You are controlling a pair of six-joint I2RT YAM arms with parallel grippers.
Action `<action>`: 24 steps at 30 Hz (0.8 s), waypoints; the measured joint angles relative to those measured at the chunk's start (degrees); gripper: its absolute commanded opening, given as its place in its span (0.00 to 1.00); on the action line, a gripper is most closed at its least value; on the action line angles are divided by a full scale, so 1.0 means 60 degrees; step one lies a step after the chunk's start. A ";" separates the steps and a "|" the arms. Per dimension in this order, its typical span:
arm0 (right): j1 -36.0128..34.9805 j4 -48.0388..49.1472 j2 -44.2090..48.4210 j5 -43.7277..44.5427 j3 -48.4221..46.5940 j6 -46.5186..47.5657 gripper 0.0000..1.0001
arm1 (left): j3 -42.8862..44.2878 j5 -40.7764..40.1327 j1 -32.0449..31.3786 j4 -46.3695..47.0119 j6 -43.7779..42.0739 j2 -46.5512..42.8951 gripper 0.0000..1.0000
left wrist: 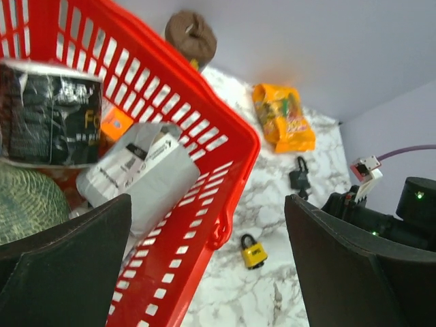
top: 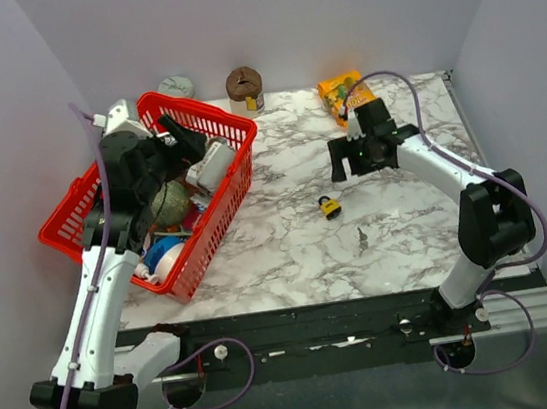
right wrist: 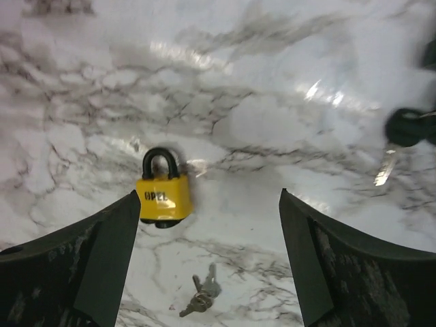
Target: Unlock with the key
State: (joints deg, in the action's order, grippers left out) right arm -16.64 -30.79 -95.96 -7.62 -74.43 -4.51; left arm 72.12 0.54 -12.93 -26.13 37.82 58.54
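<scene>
So, the small yellow padlock with the black shackle point(top: 329, 206) lies flat near the middle of the white marbled table point(top: 291, 263). Its shackle is seated in the body, so I read it as locked. The little silver key point(top: 362, 238) lies loose at about 5 o'clock from it, near but not touching. Nothing holds either one, so I judge the task barely begun.

Your right arm point(top: 429, 159) hangs over the table at about 1 o'clock from the padlock. Its jaws stand wide with nothing between them. In the right wrist view the padlock point(right wrist: 163, 194) sits at 9 o'clock, just beside one finger, and the key point(right wrist: 201, 298) at 6 o'clock. That framing suits a look down before you choose which to take. The key is thin and flat, so expect a low pinch right at the table, with some risk of it sliding.

Your left arm point(top: 103, 287) is over the red plastic basket point(top: 222, 120) at the table's 9 o'clock, its jaws likewise wide and empty. You will probably want it to steady the padlock body, since a loose lock would turn with the key.
</scene>
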 measured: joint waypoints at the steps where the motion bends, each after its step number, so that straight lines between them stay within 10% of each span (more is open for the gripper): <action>1: -0.0215 0.0098 0.0022 -0.0062 0.0401 -0.0087 0.90 | 0.0000 -0.0058 -0.0262 -0.0146 -0.0018 0.0168 0.98; 10: -0.1053 0.0641 0.0062 -0.0127 0.1727 -0.0674 0.89 | 0.0102 -0.0255 -0.3337 -0.0565 0.0495 0.1770 0.98; 24: -0.1290 0.0685 0.0750 0.0572 0.2532 -0.1490 0.77 | 0.0681 -0.0222 -0.3723 -0.0586 0.0565 0.2200 0.98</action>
State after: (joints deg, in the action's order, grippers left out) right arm -24.38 -26.68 -91.46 -4.19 -59.24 -13.45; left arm 76.20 -0.80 -35.27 -29.65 41.21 71.75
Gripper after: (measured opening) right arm 0.796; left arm 0.982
